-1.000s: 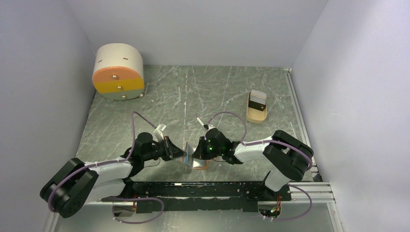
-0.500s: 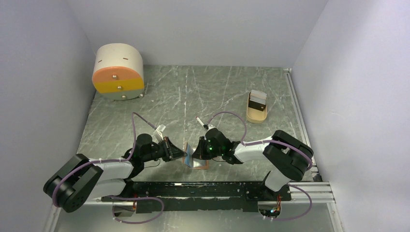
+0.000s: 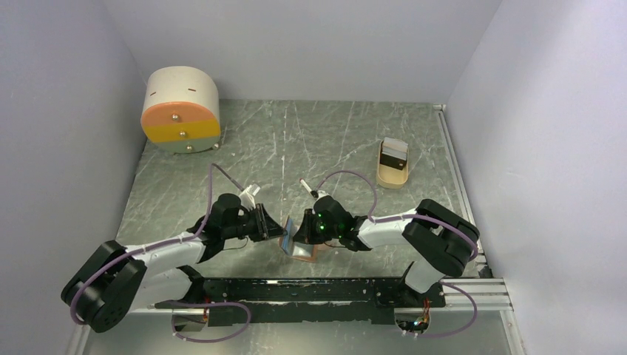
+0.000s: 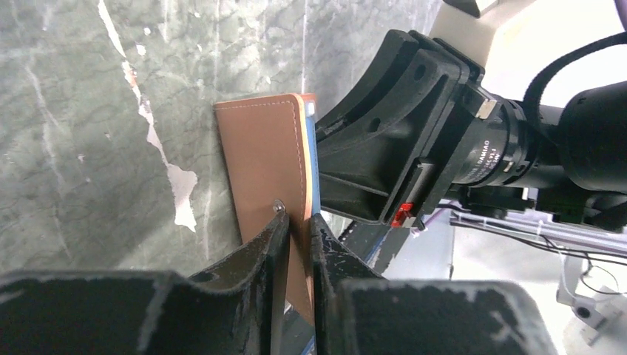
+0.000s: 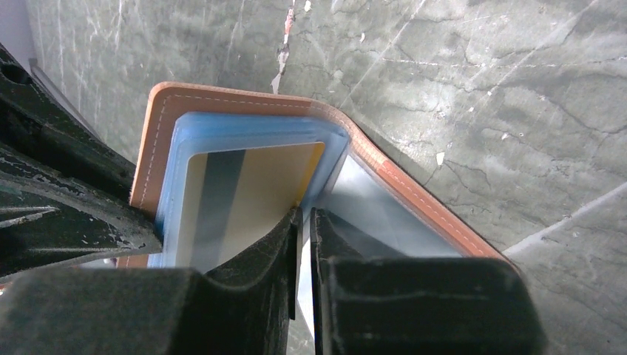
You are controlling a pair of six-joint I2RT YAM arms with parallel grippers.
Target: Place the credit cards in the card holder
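The brown leather card holder (image 3: 300,249) stands half open near the table's front, between my two grippers. My left gripper (image 4: 296,220) has the holder's brown cover (image 4: 262,155) between its nearly closed jaws. In the right wrist view a yellow credit card (image 5: 244,192) with a grey band sits in the holder's blue pocket (image 5: 174,170). My right gripper (image 5: 305,212) is shut on a thin pale edge at that card's right side. More credit cards, grey-white ones behind a black one, stand in a tan tray (image 3: 391,177) at the back right.
A round white box with orange and yellow drawers (image 3: 181,111) stands at the back left. Grey walls close in the table on three sides. A metal rail (image 3: 457,177) runs along the right edge. The two grippers' tips come close at the holder.
My left arm has swung a little away from me and its jaws have eased slightly on the cover. The holder now stands more upright. The right arm has stayed put.
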